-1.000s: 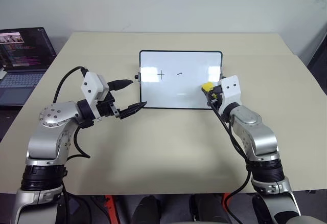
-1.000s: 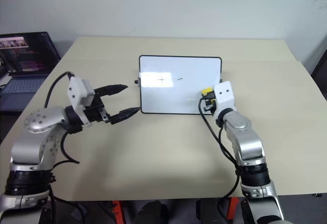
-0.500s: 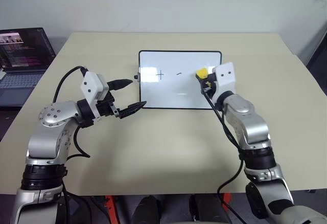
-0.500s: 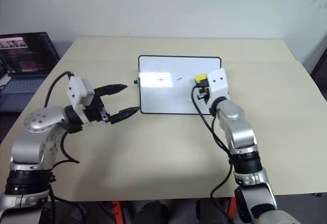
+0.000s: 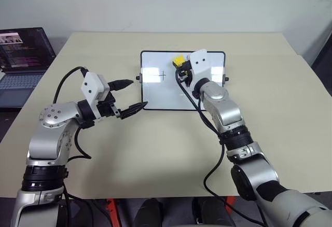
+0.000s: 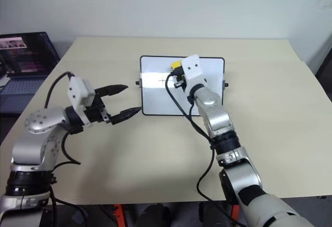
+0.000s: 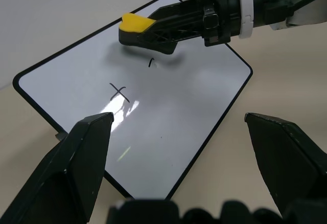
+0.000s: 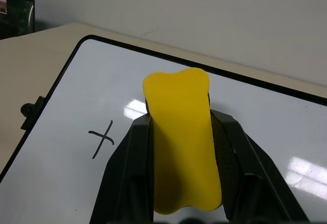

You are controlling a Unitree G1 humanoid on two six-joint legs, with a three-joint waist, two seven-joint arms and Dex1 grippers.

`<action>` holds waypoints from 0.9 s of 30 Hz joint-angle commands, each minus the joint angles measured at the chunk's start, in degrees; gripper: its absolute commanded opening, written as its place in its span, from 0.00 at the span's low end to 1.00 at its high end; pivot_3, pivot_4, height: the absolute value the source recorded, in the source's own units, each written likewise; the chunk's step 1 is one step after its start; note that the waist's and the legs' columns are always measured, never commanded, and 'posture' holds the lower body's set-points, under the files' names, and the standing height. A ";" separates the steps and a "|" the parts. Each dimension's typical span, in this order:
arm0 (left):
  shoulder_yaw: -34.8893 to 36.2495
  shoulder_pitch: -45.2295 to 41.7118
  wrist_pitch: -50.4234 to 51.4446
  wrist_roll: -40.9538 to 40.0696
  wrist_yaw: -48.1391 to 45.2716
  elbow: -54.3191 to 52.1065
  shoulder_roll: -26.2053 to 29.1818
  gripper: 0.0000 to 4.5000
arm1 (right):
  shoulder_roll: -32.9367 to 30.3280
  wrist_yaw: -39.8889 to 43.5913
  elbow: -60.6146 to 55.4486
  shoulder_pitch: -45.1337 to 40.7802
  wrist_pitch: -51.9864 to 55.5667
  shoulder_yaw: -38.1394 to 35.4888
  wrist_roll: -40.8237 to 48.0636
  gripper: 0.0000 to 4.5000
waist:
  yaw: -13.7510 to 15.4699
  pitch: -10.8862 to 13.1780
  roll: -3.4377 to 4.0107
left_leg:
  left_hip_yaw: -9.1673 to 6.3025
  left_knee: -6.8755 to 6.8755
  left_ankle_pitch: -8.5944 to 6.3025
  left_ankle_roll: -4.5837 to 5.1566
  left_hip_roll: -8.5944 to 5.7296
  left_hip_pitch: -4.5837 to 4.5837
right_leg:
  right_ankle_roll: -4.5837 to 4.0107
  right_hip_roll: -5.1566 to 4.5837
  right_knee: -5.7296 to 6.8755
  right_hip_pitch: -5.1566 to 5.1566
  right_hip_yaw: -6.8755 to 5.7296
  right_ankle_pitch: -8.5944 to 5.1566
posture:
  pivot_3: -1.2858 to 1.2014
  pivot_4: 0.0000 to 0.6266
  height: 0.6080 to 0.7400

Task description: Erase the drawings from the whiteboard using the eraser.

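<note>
The eraser [image 8: 181,142] is clamped lengthwise in the right gripper [image 5: 182,72]; the dash [image 7: 150,62] lies just beneath it, the plus [image 8: 101,137] beyond, leftward; the left gripper [image 5: 134,94] is held agape, empty.

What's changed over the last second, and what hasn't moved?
The right claw, shut on the eraser, has swept leftward and farther up the whiteboard, from its right edge to above the dash. The dash and plus are still there. The left claw stays open near the board's left edge; the whiteboard hasn't shifted.
</note>
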 commanded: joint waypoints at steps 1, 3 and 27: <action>1.94 0.12 -0.82 -0.51 0.49 -2.76 0.82 1.00 | 0.12 0.03 1.99 -2.46 -3.09 -0.03 -0.88 0.27 | -0.07 0.00 0.00 | -0.01 0.00 0.00 0.00 0.01 0.00 | 0.00 0.00 0.00 0.00 -0.01 0.00 | 0.52 0.24 1.00; 2.08 0.41 -0.67 -0.63 0.65 -3.25 0.86 1.00 | 0.09 -0.02 2.75 -2.53 -3.36 0.23 -1.40 0.27 | -0.15 0.00 0.00 | -0.01 -0.02 0.00 0.00 0.02 0.01 | 0.00 0.01 0.02 -0.01 -0.01 0.00 | 0.52 0.24 1.00; 2.09 0.94 -0.39 -0.75 2.22 -4.34 0.02 1.00 | -5.05 3.76 -12.20 10.79 10.13 4.16 -6.65 0.27 | -0.25 -0.01 -0.01 | -0.05 0.05 -0.01 0.02 0.01 0.04 | 0.00 0.01 0.09 0.04 -0.02 0.00 | 0.52 0.24 1.00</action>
